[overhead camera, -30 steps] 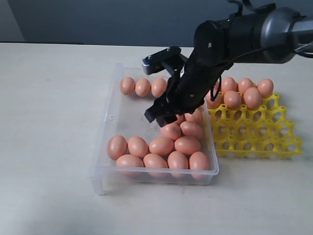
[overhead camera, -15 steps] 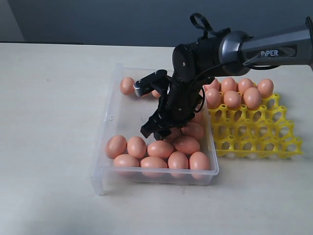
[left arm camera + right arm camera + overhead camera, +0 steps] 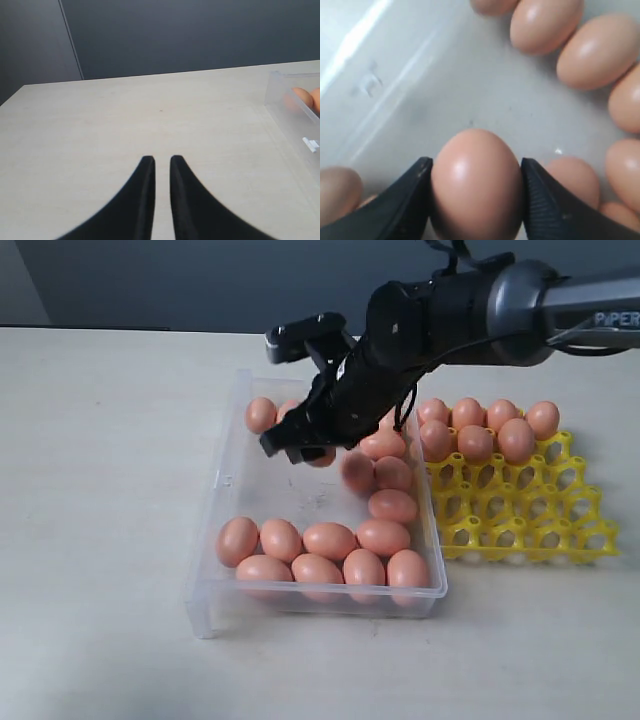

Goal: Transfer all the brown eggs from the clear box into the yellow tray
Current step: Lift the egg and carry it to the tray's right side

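My right gripper (image 3: 303, 450) hangs over the back half of the clear box (image 3: 215, 540), shut on one brown egg (image 3: 476, 185) that fills the space between both fingers, clear of the box floor. Several more brown eggs (image 3: 330, 540) lie in the box: two rows at the front, a column along the right wall and a few at the back. The yellow tray (image 3: 520, 525) sits just right of the box, with several eggs (image 3: 475, 440) in its back cups. My left gripper (image 3: 161, 159) hovers over bare table, jaws nearly together, nothing between them.
The box's left wall (image 3: 295, 115) shows in the left wrist view with an egg (image 3: 302, 97) behind it. The right arm (image 3: 500, 305) reaches in from the upper right over the tray's back corner. Pale tabletop (image 3: 100, 490) surrounds box and tray.
The right gripper dipped among the eggs in the middle of the box, closed on one, and has risen with it toward the back left. The left gripper shows only now.
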Available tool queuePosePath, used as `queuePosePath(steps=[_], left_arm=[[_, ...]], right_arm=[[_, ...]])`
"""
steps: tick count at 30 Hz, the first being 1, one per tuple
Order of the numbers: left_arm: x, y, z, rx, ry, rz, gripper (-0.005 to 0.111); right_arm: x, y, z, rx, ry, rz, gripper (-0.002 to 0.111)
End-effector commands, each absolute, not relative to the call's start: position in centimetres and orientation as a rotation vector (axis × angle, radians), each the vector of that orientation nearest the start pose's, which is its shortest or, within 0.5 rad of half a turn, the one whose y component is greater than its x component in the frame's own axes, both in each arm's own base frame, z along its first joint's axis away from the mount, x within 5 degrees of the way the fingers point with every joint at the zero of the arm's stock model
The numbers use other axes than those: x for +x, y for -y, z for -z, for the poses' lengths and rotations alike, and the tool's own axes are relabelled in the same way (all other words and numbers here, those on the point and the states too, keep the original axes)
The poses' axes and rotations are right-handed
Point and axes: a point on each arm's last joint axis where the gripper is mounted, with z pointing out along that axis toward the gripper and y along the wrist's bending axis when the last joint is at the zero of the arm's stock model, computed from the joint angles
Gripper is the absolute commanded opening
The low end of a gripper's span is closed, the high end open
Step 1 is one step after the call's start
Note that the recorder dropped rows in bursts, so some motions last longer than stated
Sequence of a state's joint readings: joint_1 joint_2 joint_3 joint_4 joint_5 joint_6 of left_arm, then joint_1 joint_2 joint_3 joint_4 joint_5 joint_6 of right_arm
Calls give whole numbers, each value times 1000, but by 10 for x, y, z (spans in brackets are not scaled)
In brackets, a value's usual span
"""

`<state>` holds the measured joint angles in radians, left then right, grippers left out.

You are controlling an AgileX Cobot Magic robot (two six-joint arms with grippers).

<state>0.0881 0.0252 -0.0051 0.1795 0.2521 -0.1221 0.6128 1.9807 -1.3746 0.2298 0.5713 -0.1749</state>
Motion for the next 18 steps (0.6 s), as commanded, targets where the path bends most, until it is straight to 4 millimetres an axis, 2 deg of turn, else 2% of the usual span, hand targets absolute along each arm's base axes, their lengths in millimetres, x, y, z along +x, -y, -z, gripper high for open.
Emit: queuePosePath(steps=[1, 3, 7, 14, 16, 17, 18], left_arm=[[57, -9, -190, -64, -1746, -137, 12], [57, -9, -190, -64, -1746, -137, 12], [57, -9, -190, -64, -1746, -137, 12], [57, -9, -190, -64, -1746, -137, 12], [57, -9, -190, -64, -1746, -137, 12], [57, -9, -190, -64, -1746, -137, 12], [57, -9, -190, -64, -1746, -137, 12]], right_arm=[[332, -241, -206, -592, -2423, -448, -1], [326, -228, -210, -468, -2374, -470, -1], [312, -187, -210, -280, -2296, -460, -1], [297, -94, -201, 96, -2232, -356, -1], [296, -75, -197, 164, -2228, -316, -1], [297, -57, -193, 219, -2219, -276, -1], [297, -52, -192, 232, -2217, -263, -1]])
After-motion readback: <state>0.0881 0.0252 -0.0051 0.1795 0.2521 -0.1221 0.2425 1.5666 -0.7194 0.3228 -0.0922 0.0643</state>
